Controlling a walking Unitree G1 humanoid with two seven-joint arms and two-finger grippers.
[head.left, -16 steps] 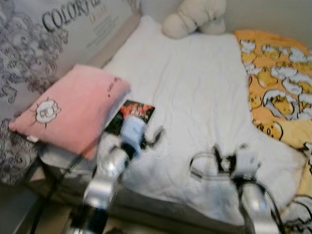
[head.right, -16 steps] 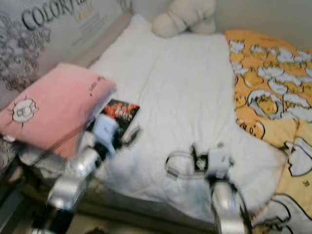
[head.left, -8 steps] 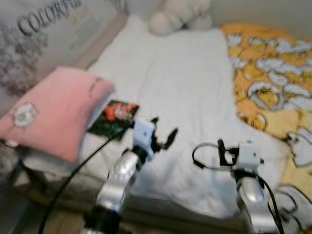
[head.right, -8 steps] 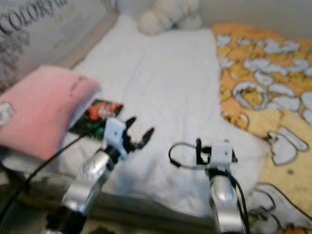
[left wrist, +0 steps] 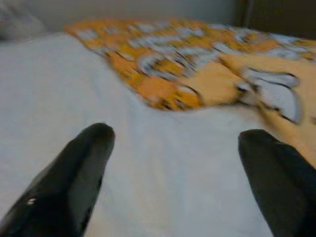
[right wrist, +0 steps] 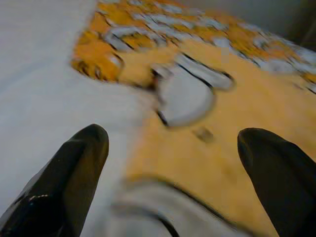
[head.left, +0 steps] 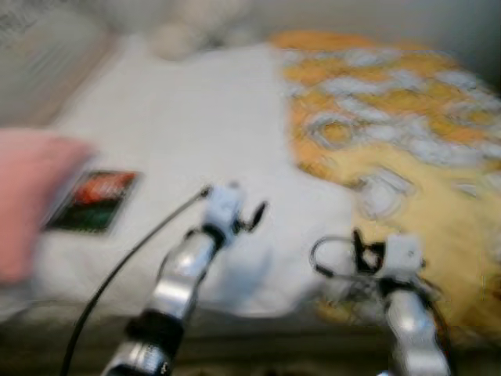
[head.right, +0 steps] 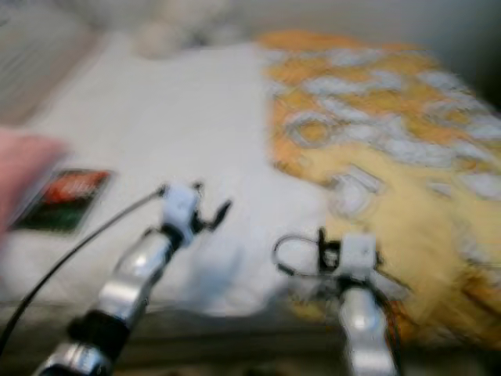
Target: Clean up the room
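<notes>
both wrist views: left gripper fingers spread over white sheet, right gripper fingers over orange blanket point(right wrist: 207, 123); eye views blurred, book point(head.left: 92, 200) on white sheet point(head.left: 196, 133).

Head views smeared by motion throughout; edges of everything soft. Pink pillow point(head.left: 31, 204) cut off by the picture's left edge, its printing unreadable. Dark book point(head.left: 92, 200) beside it: red and green patches on the cover, title illegible. Pale lump point(head.left: 184, 31) at the far end of the white sheet point(head.left: 180, 133) too blurred to identify. Orange blanket point(head.right: 391, 157) pattern reduced to grey-white blobs, its far side running out of frame. Left gripper point(left wrist: 173, 163) and right gripper point(right wrist: 173, 168): finger bases cropped in the wrist views.
</notes>
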